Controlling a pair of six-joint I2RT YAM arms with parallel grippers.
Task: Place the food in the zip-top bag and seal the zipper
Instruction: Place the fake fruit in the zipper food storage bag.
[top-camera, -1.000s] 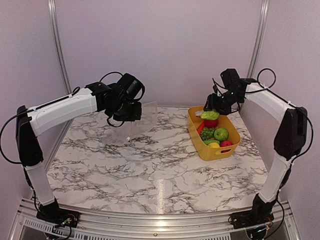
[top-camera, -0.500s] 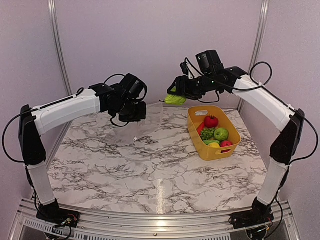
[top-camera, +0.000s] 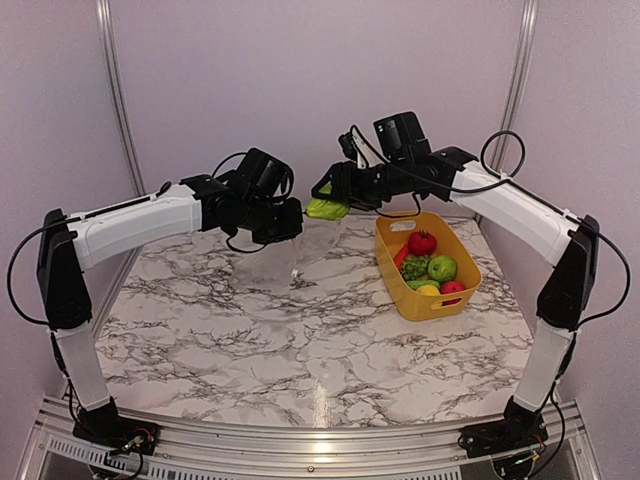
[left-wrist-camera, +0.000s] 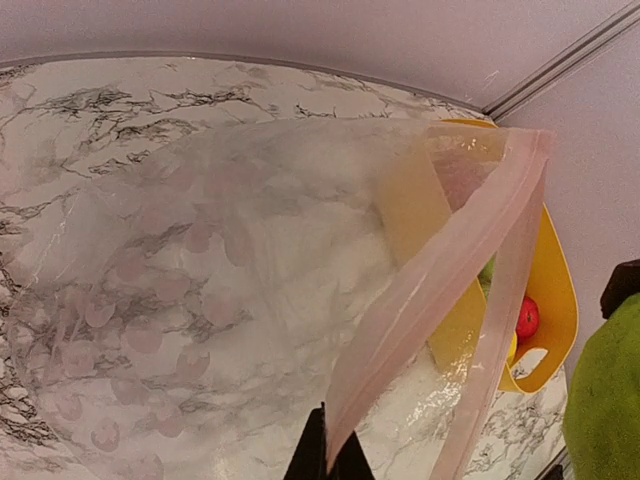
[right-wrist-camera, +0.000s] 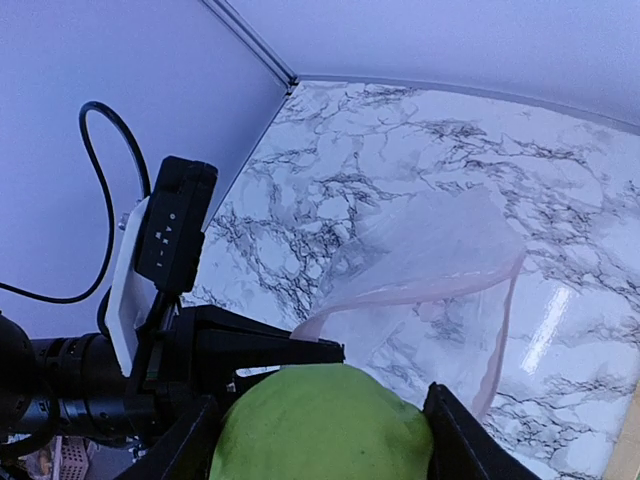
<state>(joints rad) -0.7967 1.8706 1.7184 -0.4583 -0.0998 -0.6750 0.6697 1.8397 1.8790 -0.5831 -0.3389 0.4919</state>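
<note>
My left gripper (top-camera: 288, 221) is shut on the pale pink zipper (left-wrist-camera: 420, 290) of the clear zip-top bag (top-camera: 310, 250), holding it above the table with its mouth gaping. The bag (left-wrist-camera: 200, 280) hangs open in the left wrist view. My right gripper (top-camera: 328, 207) is shut on a light green toy fruit (right-wrist-camera: 325, 425), right above the bag's mouth (right-wrist-camera: 420, 285) and next to the left gripper. The same green fruit (left-wrist-camera: 605, 400) shows at the right edge of the left wrist view. More food, red, green and yellow, lies in the yellow basket (top-camera: 463, 292).
The yellow basket (left-wrist-camera: 555, 300) stands at the back right of the marble table (top-camera: 300, 340). The back wall and its metal rails are close behind both grippers. The left arm's wrist camera (right-wrist-camera: 160, 260) and cable lie close beside the right gripper.
My right gripper lifted the green fruit out of the basket and carried it left to the bag's mouth. My left gripper moved a little right with the bag.
</note>
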